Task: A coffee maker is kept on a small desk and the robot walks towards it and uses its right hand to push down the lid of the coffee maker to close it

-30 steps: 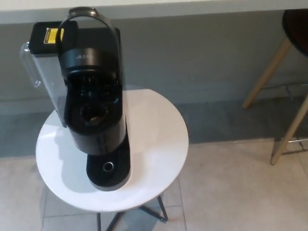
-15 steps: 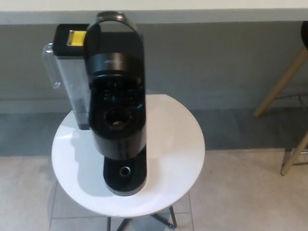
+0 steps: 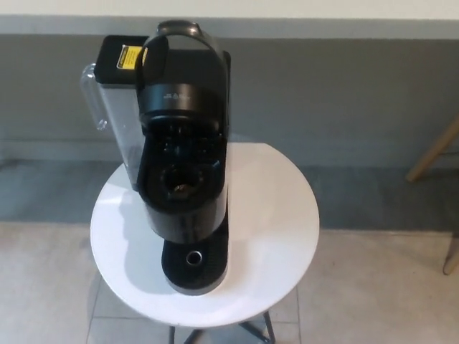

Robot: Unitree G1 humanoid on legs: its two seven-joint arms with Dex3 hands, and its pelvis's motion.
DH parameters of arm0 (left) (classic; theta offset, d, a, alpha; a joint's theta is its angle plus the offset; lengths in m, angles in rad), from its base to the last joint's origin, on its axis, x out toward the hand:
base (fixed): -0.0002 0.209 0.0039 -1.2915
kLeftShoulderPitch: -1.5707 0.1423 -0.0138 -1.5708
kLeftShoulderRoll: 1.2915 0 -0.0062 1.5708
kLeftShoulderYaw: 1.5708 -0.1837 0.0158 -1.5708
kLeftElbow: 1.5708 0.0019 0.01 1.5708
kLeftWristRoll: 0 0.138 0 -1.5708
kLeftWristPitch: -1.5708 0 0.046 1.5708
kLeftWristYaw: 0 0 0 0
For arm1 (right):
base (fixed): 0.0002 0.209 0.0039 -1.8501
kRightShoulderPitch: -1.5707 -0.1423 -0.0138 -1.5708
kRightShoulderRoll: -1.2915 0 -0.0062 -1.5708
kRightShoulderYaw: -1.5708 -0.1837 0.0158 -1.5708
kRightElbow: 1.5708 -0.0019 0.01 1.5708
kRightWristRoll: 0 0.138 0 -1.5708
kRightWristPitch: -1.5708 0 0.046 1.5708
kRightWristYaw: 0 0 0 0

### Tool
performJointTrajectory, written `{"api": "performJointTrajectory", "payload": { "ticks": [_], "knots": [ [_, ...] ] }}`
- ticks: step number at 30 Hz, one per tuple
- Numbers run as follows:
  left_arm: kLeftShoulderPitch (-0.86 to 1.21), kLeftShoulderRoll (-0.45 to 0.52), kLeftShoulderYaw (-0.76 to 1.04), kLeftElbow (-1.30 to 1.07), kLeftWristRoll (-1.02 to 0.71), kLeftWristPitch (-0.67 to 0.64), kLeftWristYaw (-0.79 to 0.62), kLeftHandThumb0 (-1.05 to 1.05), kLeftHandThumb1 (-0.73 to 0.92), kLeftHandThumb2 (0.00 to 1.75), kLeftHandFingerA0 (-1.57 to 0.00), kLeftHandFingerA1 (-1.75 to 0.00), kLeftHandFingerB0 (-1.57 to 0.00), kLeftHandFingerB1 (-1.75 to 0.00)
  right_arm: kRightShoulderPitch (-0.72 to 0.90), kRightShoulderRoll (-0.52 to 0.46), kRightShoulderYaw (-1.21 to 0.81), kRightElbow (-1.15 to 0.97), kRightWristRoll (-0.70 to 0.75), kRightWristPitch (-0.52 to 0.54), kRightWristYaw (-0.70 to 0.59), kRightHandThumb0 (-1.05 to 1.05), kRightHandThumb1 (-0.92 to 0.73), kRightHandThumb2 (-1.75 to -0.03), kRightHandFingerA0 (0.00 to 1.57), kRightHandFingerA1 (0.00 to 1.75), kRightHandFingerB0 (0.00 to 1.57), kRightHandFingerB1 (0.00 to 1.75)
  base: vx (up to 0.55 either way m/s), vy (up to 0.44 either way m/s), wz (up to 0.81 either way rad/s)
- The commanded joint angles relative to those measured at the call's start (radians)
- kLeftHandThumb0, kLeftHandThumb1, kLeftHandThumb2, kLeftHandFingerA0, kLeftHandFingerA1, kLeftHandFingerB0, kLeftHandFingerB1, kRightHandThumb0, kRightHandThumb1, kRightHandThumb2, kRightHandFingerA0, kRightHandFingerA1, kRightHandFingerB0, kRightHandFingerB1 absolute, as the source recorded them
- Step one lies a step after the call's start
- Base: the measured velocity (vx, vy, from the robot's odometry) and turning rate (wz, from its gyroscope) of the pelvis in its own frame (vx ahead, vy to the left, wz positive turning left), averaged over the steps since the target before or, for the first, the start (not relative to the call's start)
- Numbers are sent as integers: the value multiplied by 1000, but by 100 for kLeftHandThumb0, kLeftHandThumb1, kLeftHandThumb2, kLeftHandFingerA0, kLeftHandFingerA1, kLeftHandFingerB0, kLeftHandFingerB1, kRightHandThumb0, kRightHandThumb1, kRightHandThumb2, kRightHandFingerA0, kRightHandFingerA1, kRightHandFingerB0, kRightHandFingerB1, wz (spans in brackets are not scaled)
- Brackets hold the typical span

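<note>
Black coffee maker w/ lid up, brew chamber exposed, stands left of ctr on round white counter, clear water tank rear-left; neither hand in view, state can't be told.

The coffee maker is black with a yellow label on its far left; the round tabletop is white; the floor is pale beige tile.

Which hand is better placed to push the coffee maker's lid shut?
Likely right, though neither hand shows. The water tank flanks the raised lid on the left; the round table is bare on the coffee maker's right.
</note>
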Motion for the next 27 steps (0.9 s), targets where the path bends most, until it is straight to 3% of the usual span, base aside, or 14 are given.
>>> {"api": "performJointTrajectory", "payload": {
  "ticks": [1, 2, 3, 4, 6, 7, 15, 18, 19, 20, 23, 24, 27],
  "knots": [
    [1, 15, 2, -3, -9, -13, -3, -77, 63, 58, -5, -59, -4, -42, 4, -3, -3, -12, 9, -14, -13, -89, -65, -106, 15, 50, 5, 26, -5, -58, 18],
    [-1, 15, 5, -3, -12, -10, 0, -77, 49, 84, -5, -58, -3, -42, 4, 3, -9, -15, 21, -14, 2, -84, -81, -65, 15, 38, 5, 25, 0, 0, 0],
    [-2, 15, 6, -3, -13, -8, 2, -77, 49, 84, -5, -58, -3, -42, 5, 6, -12, -17, 27, -14, 8, -84, -81, -65, 15, 38, 5, 25, 0, 0, 0],
    [-2, 15, 7, -4, -14, -7, 1, -74, 64, 59, -6, -59, -5, -41, 4, 7, -11, -13, 24, -16, 5, -86, -81, -65, 17, 36, 6, 25, 0, 0, 0],
    [-2, 15, 7, -5, -16, -5, 0, -74, 64, 59, -6, -59, -5, -41, 3, 7, -10, -7, 19, -18, -1, -86, -81, -65, 17, 36, 6, 25, -48, 97, 1],
    [-1, 15, 6, -6, -16, -7, -1, -75, 49, 87, -4, -56, -3, -42, 4, 6, -7, -6, 15, -17, -4, -85, -83, -65, 19, 36, 6, 24, 15, 151, 3],
    [-11, 12, -10, -4, -5, -6, 23, -75, 48, 89, -6, -58, -2, -44, 1, 2, 6, -4, 4, -16, -14, -83, -82, -65, 20, 37, 7, 22, 22, 198, 20],
    [-9, 11, -3, -6, -15, -12, 11, -81, 49, 90, -2, -58, -8, -45, 19, 6, -7, -33, 23, -20, 5, -83, -82, -65, 17, 38, 6, 24, -5, 19, 3],
    [-10, 12, -7, -3, -8, -14, 16, -75, 47, 90, -2, -56, -6, -44, 13, 6, -7, -26, 21, -15, -2, -84, -63, -102, 13, 48, 5, 28, 19, -28, 10],
    [-19, 14, -9, -2, -6, -11, 18, -74, 47, 90, -1, -55, -6, -43, 4, 6, -8, -21, 22, -10, -3, -84, -82, -64, 18, 36, 7, 24, 15, -51, 12],
    [-18, 13, -4, -10, -18, -15, 1, -79, 48, 86, -4, -59, -4, -43, -8, 3, -7, -7, 15, -5, -6, -85, -82, -65, 19, 36, 6, 24, -9, -119, 9],
    [-20, 14, -5, -9, -16, -14, 3, -74, 46, 90, -1, -56, -5, -45, -7, 4, -6, -10, 15, -5, -7, -85, -63, -103, 13, 48, 6, 28, -45, -186, 13],
    [-19, 15, -14, -10, -7, -15, 9, -74, 47, 90, -1, -56, -5, -43, -9, 2, -4, -14, 11, -3, -12, -84, -62, -103, 13, 48, 5, 30, -3, -316, 22]
  ]
}}
